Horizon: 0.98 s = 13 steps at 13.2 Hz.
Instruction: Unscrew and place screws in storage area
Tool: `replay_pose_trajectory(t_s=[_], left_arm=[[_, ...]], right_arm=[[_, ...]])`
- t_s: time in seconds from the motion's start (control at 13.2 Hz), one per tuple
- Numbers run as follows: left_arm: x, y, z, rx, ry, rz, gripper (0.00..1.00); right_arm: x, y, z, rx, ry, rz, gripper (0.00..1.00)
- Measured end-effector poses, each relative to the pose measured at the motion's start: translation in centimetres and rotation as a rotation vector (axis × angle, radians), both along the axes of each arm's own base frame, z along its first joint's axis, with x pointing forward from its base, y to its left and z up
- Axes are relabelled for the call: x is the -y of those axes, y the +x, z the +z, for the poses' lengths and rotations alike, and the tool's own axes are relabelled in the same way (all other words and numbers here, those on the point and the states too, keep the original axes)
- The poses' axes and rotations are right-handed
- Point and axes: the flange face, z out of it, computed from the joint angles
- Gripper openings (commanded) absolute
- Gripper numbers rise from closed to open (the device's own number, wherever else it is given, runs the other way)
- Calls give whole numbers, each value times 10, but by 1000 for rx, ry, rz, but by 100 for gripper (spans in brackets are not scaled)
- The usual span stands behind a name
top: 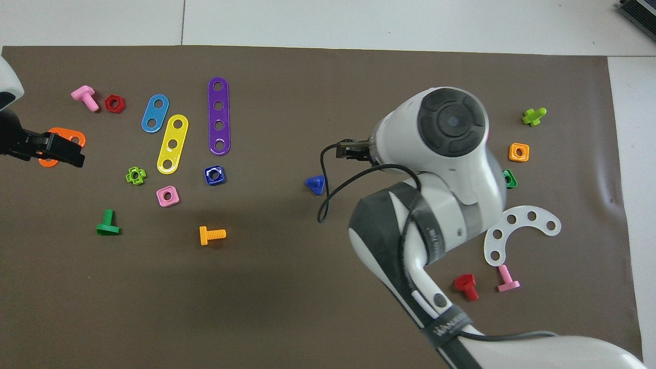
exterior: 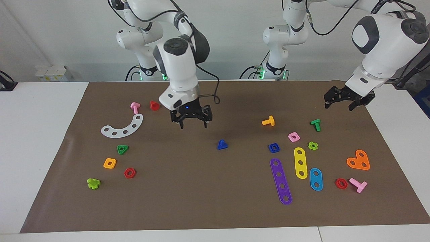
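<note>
While the brown mat (exterior: 208, 188) covers the counter (exterior: 40, 134), the right hand (exterior: 192, 124) hangs open and empty over its middle and the left hand (exterior: 346, 101) waits open above the mat's edge. The blue triangular nut (exterior: 222, 145) stands alone mid-mat, near the right hand.

No word, number or brand can be read with certainty anywhere here. The right arm (top: 410, 241) carries a dark band with pale lettering near the bottom of the overhead view, but the letters are too small and slanted to make out. The toy pieces and the brown paper mat (exterior: 201, 201) bear no print.
</note>
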Motion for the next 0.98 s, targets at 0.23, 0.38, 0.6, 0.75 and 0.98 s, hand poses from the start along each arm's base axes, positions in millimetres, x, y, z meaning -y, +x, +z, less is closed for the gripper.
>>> replay_pose_trajectory(t_s=[0.23, 0.38, 0.6, 0.75, 0.98], left_arm=[[20, -3, 7, 11, 1, 29, 100], [31, -6, 7, 9, 1, 26, 100], [31, -9, 6, 8, 1, 29, 100], [30, -9, 6, 10, 2, 30, 100], [28, -7, 7, 24, 1, 33, 100]], right_arm=[[-57, -8, -76, -41, -33, 50, 100], [-77, -10, -112, -60, -52, 75, 98], [-84, -12, -120, -64, -52, 85, 67], [-83, -12, -122, -68, -55, 84, 54], [-80, -14, -129, -71, -58, 86, 50]])
